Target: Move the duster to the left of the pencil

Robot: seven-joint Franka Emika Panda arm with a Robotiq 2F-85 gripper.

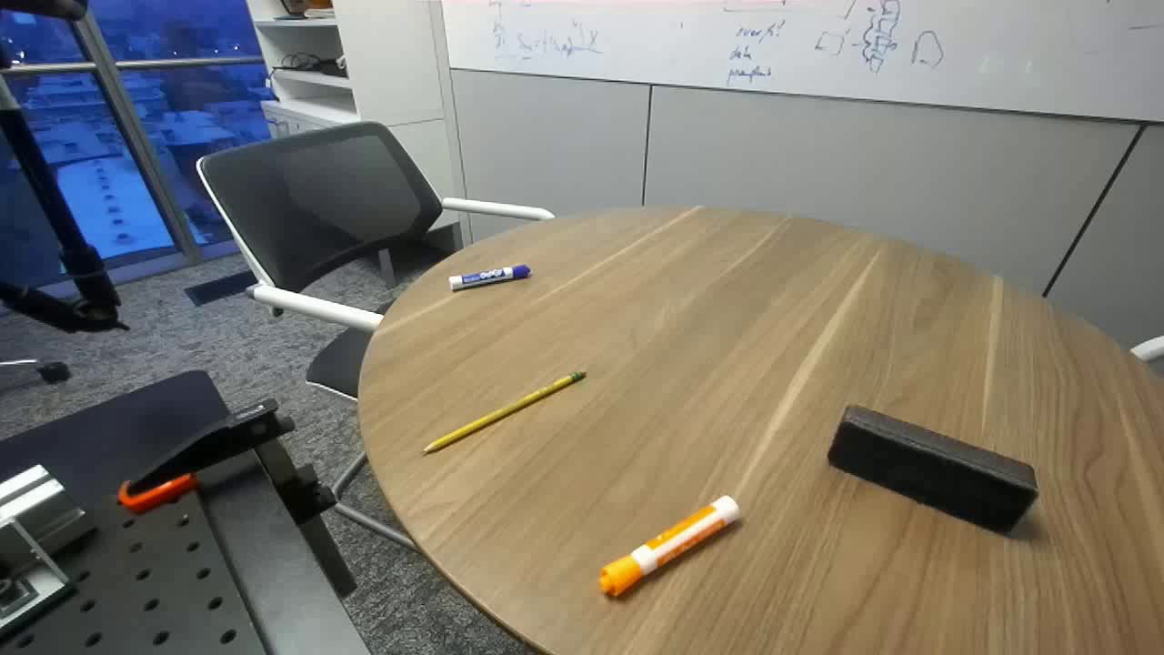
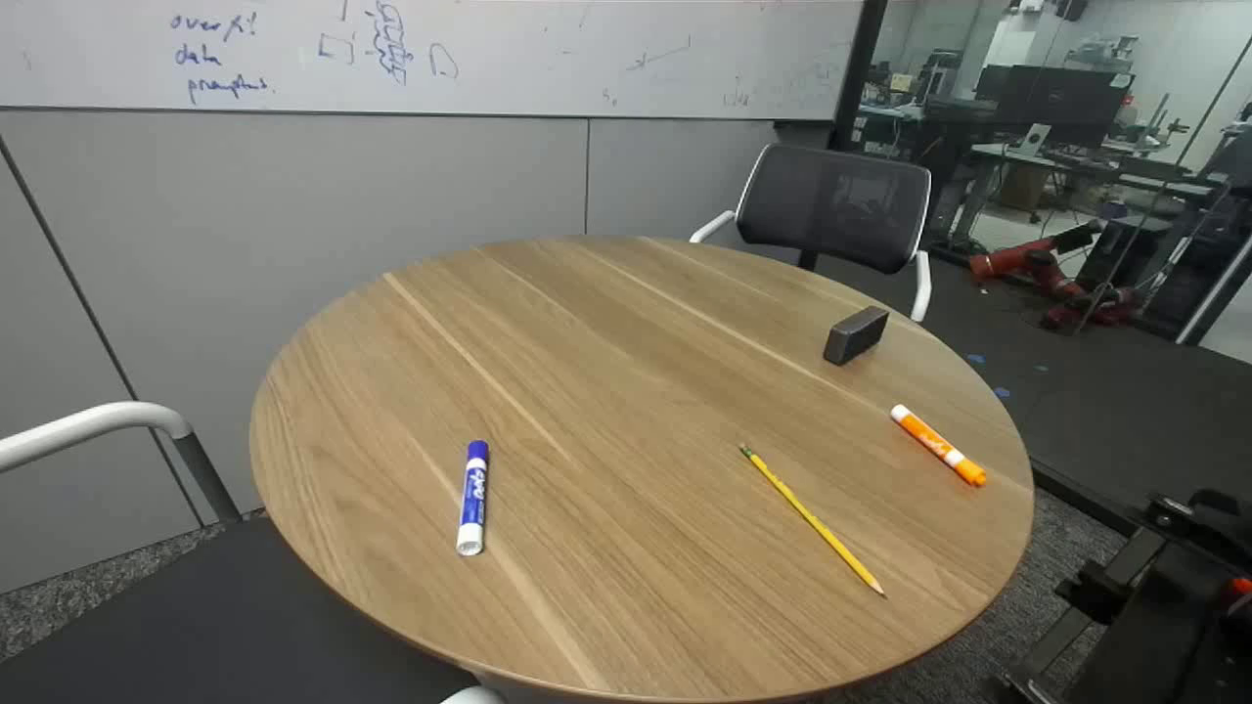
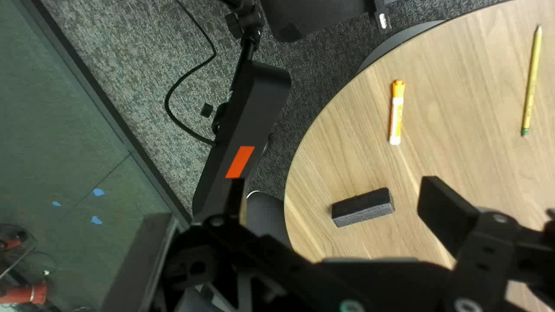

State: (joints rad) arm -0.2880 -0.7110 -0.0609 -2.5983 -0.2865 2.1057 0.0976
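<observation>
The duster, a black rectangular block, lies on the round wooden table near its edge in both exterior views (image 1: 932, 468) (image 2: 856, 335). The pencil, thin and yellow, lies apart from it in both exterior views (image 1: 505, 414) (image 2: 812, 518). In the wrist view my gripper (image 3: 338, 201) is open and empty, its fingers wide apart. It is above the table, with the duster (image 3: 363, 207) showing between the fingers but well beyond them, not touched. The pencil also shows at the right of the wrist view (image 3: 531, 80). The gripper does not show in the exterior views.
An orange marker (image 1: 670, 548) lies between the duster and the pencil. A blue marker (image 2: 472, 499) lies on the far side of the pencil from the orange one. The round table (image 1: 727, 300) has chairs around it. A black stand part with an orange patch (image 3: 239, 161) is beside the table.
</observation>
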